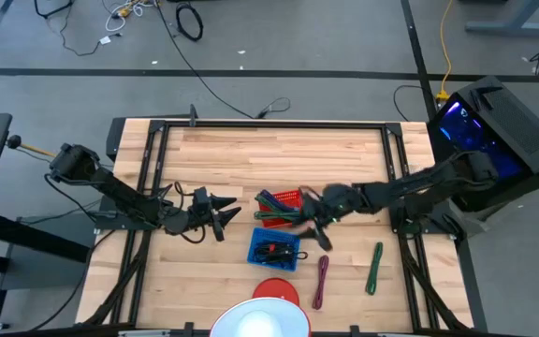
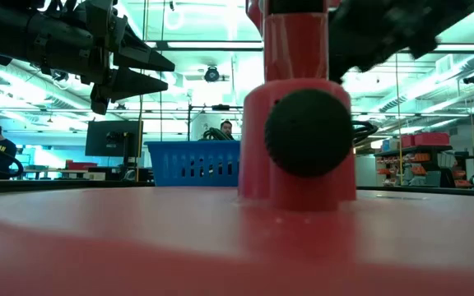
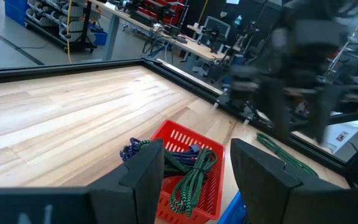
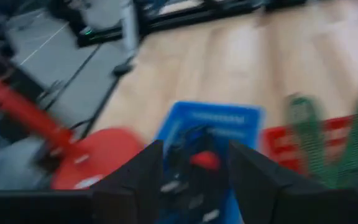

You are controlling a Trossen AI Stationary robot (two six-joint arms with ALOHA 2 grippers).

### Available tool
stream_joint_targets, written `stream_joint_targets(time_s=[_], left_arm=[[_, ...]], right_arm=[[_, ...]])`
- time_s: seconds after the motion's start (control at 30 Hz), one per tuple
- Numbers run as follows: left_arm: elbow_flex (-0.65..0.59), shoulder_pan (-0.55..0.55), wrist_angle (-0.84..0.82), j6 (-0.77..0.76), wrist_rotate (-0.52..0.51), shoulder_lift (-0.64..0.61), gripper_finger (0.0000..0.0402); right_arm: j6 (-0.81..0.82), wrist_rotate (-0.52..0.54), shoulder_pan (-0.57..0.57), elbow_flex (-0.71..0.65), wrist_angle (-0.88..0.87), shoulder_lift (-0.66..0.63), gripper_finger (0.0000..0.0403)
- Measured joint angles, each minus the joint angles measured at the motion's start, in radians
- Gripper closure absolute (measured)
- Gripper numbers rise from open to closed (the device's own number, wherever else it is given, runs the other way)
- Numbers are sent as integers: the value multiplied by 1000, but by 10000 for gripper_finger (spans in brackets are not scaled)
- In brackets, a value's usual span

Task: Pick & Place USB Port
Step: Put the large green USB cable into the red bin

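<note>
Closest to the low camera is a red stand (image 2: pixel 299 123) with a round black knob, filling the middle of that view; from above it is the red disc (image 1: pixel 275 290) at the table's near edge, beside a white dome (image 1: pixel 262 320). Behind it sits the blue basket (image 1: pixel 274 248), and a small red-tipped dark item (image 4: pixel 204 160), seemingly the USB part, lies inside it among black pieces. The right gripper (image 1: pixel 318 227) is moving well above the table, just right of this basket and the red basket (image 1: pixel 286 201), fingers (image 4: pixel 260 177) spread apart and empty; the red-tipped piece sits off to the left of them. The red basket holds tangled green and purple cords (image 3: pixel 191 174). The left gripper (image 1: pixel 225 217) hovers over bare wood left of both baskets, jaws parted, holding nothing. A green cable (image 1: pixel 374 266) and a purple cable (image 1: pixel 321 279) lie loose on the wooden table (image 1: pixel 279 154) to the right.
</note>
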Motion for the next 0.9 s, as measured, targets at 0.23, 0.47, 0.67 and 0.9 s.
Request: stream_joint_targets(time_s=[0.23,0.47,0.67,0.9], left_arm=[[0,0,0,-6,11,0,211],[0,0,1,-33,19,0,211],[0,0,0,-43,37,0,211],[0,0,0,-43,37,0,211]], right_arm=[[283,136,176,0,-318,-85,252],[670,167,316,0,-718,-131,269],[902,84,421,0,-915,-153,279],[1173,54,544,0,-1041,-174,286]])
